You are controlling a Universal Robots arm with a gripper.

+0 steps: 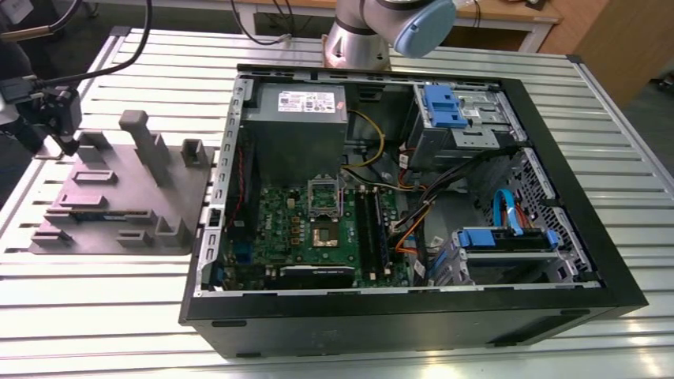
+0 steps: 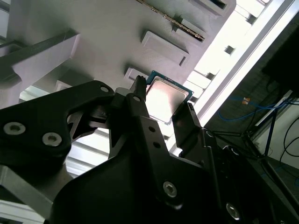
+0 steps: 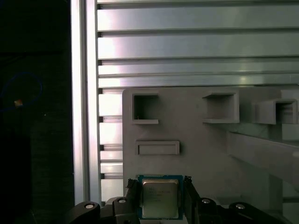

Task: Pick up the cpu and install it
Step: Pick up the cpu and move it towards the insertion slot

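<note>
The cpu (image 3: pixel 160 198) is a small square chip with a shiny metal top and a green rim. It sits between the two black fingers (image 3: pixel 131 190) of my gripper (image 3: pixel 160 186), which press on its two opposite edges. In the second wrist view the cpu (image 2: pixel 164 97) is held the same way, above the grey holder plate (image 2: pixel 93 42). In the exterior view my gripper (image 1: pixel 50 114) hangs over the far left edge of that grey plate (image 1: pixel 116 197), well away from the open socket (image 1: pixel 323 234) on the green motherboard (image 1: pixel 279 217).
The open black computer case (image 1: pixel 411 312) lies on the slatted metal table (image 1: pixel 106 316), with a grey power supply (image 1: pixel 300 110), blue drive bays (image 1: pixel 447 106) and cables inside. The grey plate carries upright posts (image 1: pixel 142 142) and pockets (image 3: pixel 145 109).
</note>
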